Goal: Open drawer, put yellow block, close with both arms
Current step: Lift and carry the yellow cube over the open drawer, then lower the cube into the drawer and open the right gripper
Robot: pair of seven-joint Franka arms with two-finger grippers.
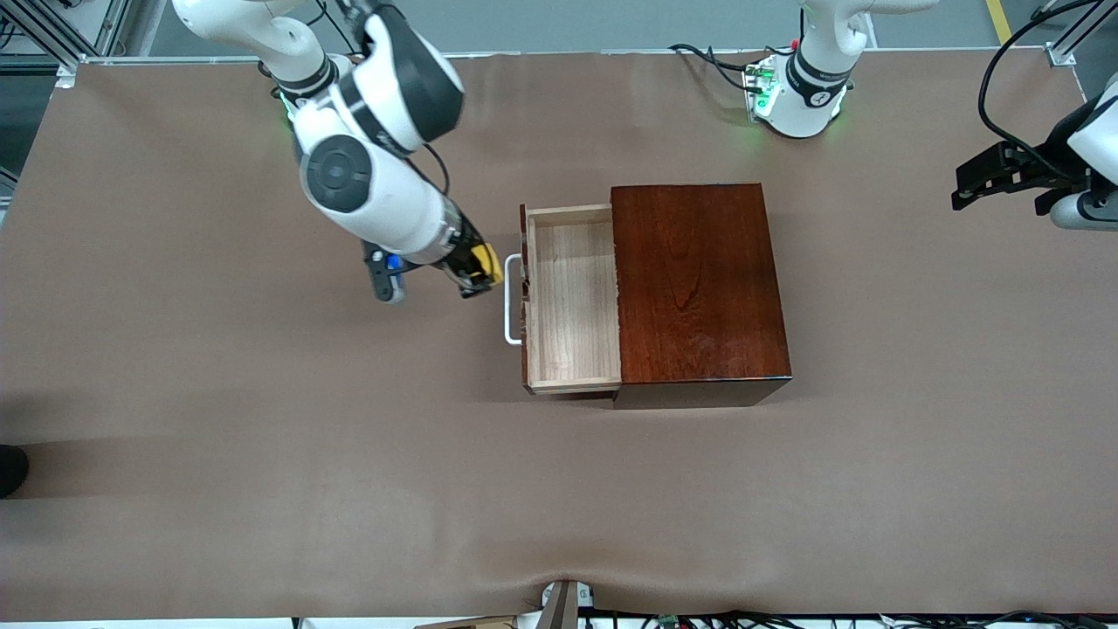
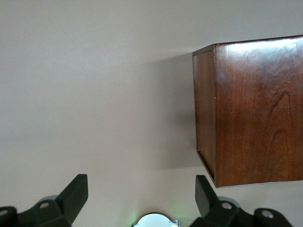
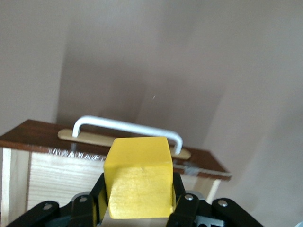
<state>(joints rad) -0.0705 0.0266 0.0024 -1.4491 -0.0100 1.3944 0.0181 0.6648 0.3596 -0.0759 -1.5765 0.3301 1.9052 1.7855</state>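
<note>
Your right pincer (image 3: 138,208) was clenched on the small, rigid, light-looking bright yellow cube (image 3: 138,177) by its flat sides, just over the white handle (image 1: 512,300) of the pulled-out pale-wood drawer (image 1: 572,297), while your left pincer (image 2: 142,201) waited released beside the mahogany box (image 1: 699,284).

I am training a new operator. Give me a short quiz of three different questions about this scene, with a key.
1. True or false: the drawer is pulled out of the dark wooden box.
2. What does the right gripper hold?
   A. the white handle
   B. the yellow block
   C. nothing
3. Fill in: the left gripper waits with its fingers ____, toward the left arm's end of the table.

Key
1. True; its pale tray shows nothing inside.
2. B; the yellow block sits between the fingers, just short of the white handle.
3. open
</note>
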